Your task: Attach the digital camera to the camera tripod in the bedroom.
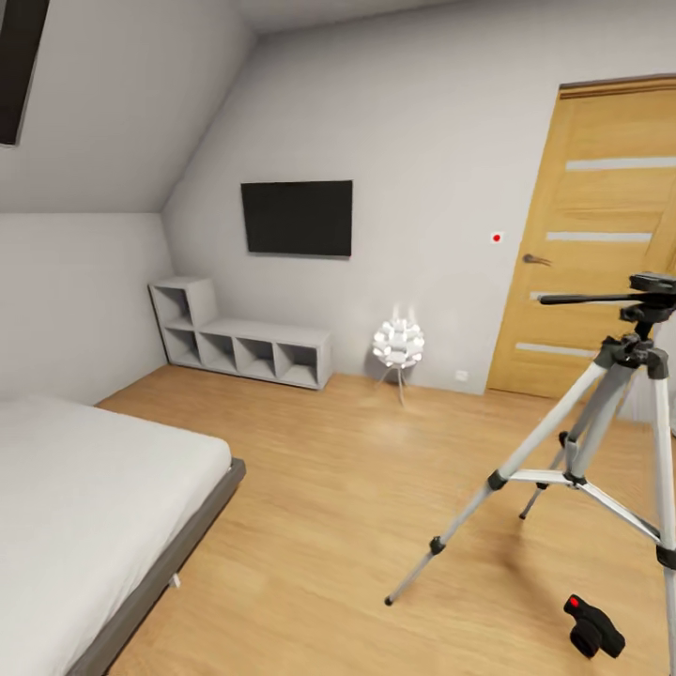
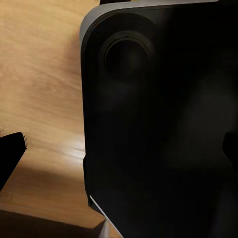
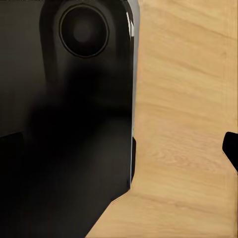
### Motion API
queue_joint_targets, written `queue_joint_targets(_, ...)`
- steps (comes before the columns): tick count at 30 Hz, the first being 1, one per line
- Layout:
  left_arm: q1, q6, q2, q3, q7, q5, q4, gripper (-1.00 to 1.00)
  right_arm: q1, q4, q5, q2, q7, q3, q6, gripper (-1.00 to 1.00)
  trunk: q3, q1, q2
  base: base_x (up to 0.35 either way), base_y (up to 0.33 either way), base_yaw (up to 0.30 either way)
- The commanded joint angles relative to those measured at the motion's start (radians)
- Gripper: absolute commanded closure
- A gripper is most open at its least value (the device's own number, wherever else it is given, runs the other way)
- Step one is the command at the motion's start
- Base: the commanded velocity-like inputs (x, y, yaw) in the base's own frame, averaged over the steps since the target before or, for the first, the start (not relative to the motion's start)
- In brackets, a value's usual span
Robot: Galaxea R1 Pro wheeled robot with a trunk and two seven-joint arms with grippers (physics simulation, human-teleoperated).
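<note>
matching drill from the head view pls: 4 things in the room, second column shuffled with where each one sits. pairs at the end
Things:
1. digital camera
2. camera tripod
3. television
4. bed

Places:
A. mounted on the far wall, above the low grey shelf unit
B. at the left, low on the floor, white mattress on top
C. lying on the wood floor, near the tripod's feet
D. standing at the right, in front of the wooden door

Pairs: 1-C, 2-D, 3-A, 4-B
</note>
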Motion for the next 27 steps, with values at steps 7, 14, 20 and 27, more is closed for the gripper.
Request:
queue_joint_targets(7,0.001,0.0,0.001,0.0,0.0,0.0,-0.001,-1.0,-0.001,0.003,0.0,0.0,0.0,0.001,-0.007,-1.0,-0.001,0.001,0.0,0.26,0.172,0.207)
queue_joint_targets(14,0.001,0.0,0.002,0.0,0.0,0.0,0.0,-1.0,-0.001,0.003,0.0,0.0,0.0,0.0,-0.007,-1.0,-0.001,0.001,0.0,0.324,0.06,0.024)
queue_joint_targets(20,0.001,0.0,0.002,0.0,0.0,0.0,0.0,-1.0,-0.002,0.003,0.0,0.0,0.0,0.0,-0.007,-1.0,-0.001,0.001,0.0,0.338,0.01,0.004)
queue_joint_targets(27,0.001,0.0,0.002,0.0,0.0,0.0,0.0,-1.0,-0.002,0.003,0.0,0.0,0.0,0.001,-0.007,-1.0,-0.001,0.001,0.0,0.34,0.002,-0.006)
